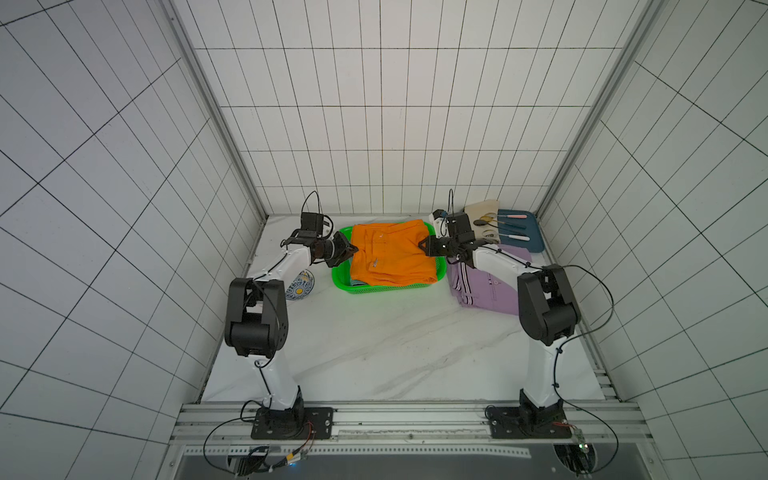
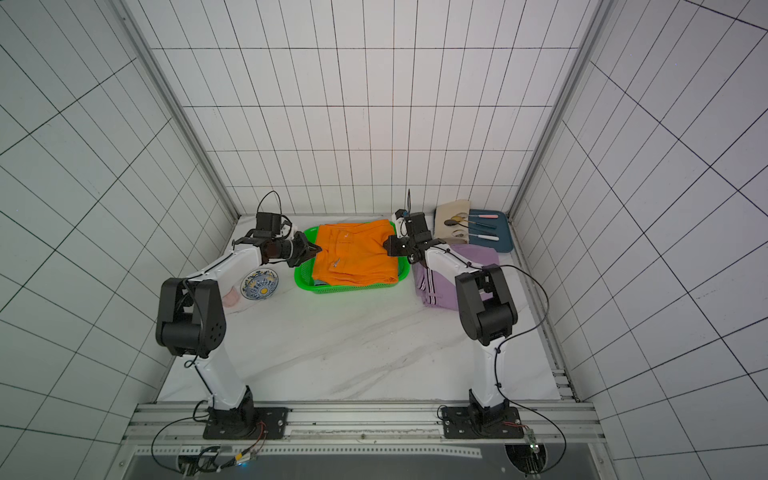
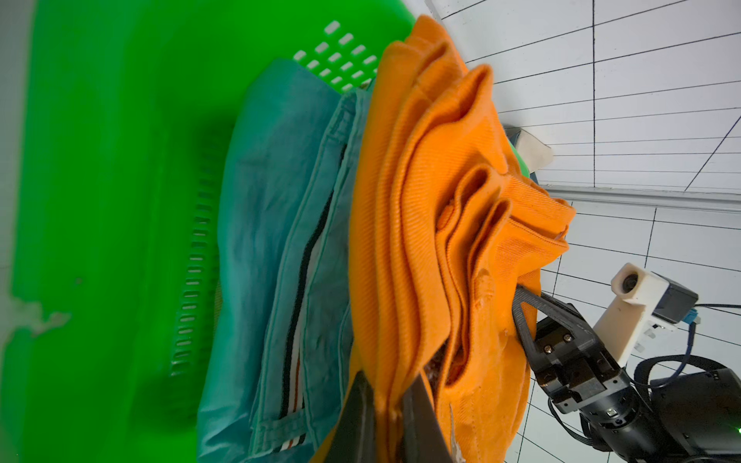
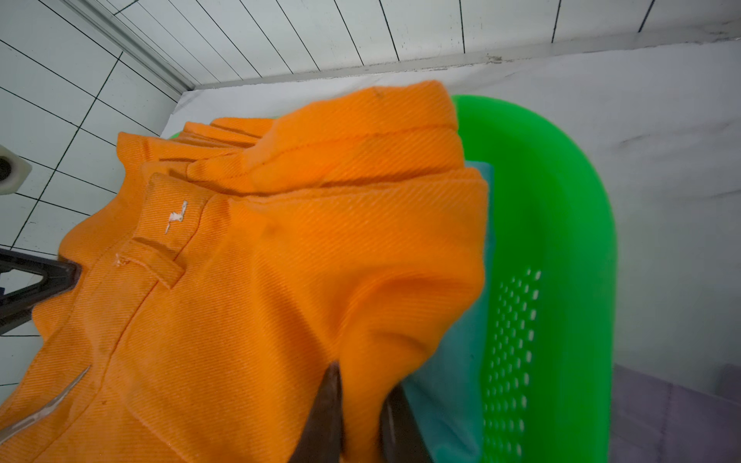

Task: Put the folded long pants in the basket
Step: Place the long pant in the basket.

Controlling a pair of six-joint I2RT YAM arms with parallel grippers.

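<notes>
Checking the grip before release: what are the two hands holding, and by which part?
Both hold the orange pants: the left hand pinches the edge on the robot's left, the right hand the opposite edge, over the basket.

Both arms rise from mounts at the bottom of the frame in both top views, fold at dark elbows and reach inward to the centre, the left arm (image 1: 286, 259) from the left side and the right arm (image 1: 498, 259) from the right. The left claw (image 1: 354, 249) and right claw (image 1: 422, 245) face each other, roughly level. Each is clamped tight on an opposite edge of the orange pants (image 1: 388, 253), with cloth pinched between dark fingers (image 3: 357, 421).
</notes>
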